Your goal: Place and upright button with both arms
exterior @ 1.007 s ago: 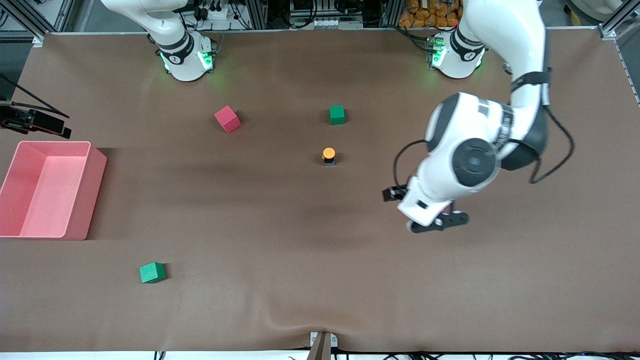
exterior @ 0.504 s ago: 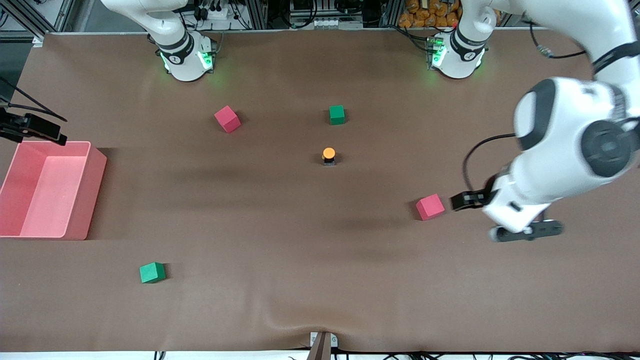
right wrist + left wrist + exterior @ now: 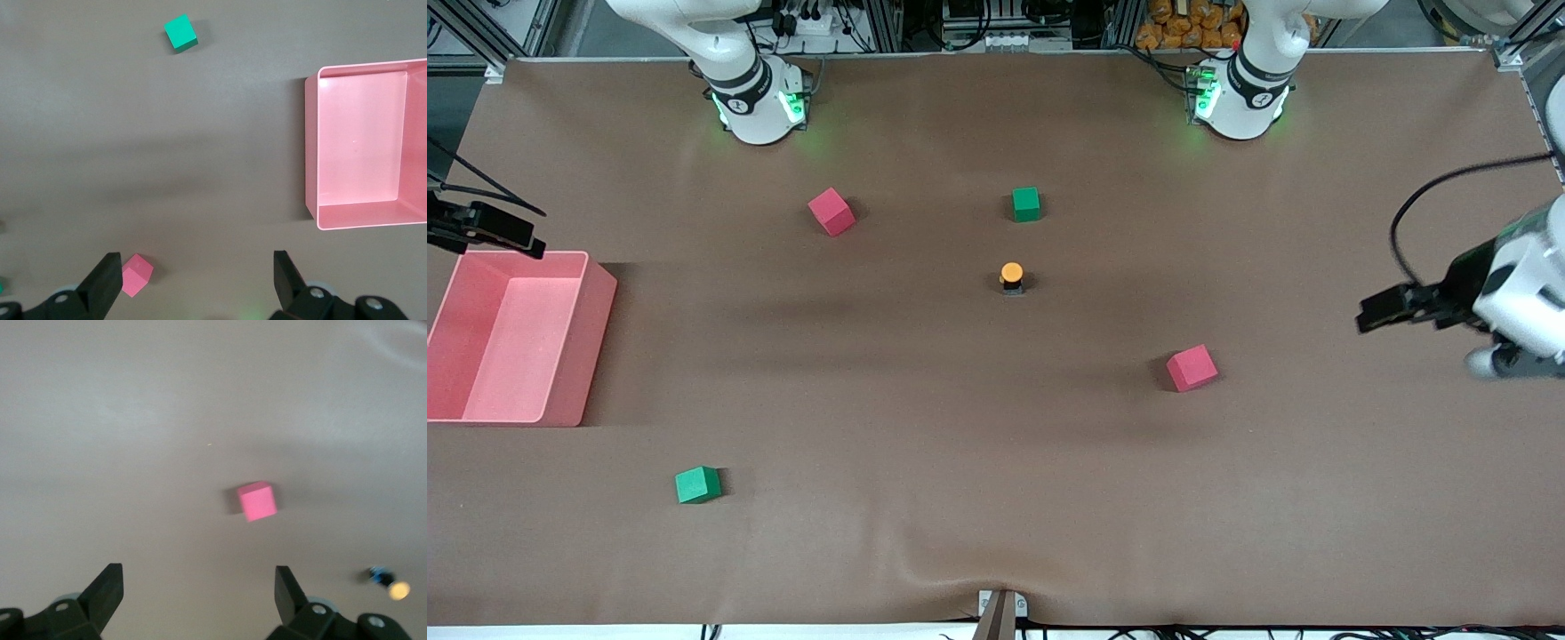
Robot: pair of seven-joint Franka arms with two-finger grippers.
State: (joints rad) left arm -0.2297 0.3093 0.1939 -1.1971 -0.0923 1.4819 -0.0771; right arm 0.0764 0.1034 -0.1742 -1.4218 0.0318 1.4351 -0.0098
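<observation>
A: How far along is the task being judged?

B: The button (image 3: 1011, 276) is being seen upright mid-counter, cap up, nearer the camera than a green cube (image 3: 1026, 204). Little seems left.

A: And the end effectors?

B: The left end effector (image 3: 199, 590) is being held open and empty at the left arm's end of the counter; the right end effector (image 3: 197, 276), open and empty, beside the bin (image 3: 311, 147).

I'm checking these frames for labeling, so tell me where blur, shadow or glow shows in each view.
Front view: sharp; green glow at both arm bases, soft shadow bands on the table, a short shadow beside the button. Left wrist view: soft and washed out, the red cube fuzzy. Right wrist view: crisp, the pink bin brightly lit inside.
</observation>
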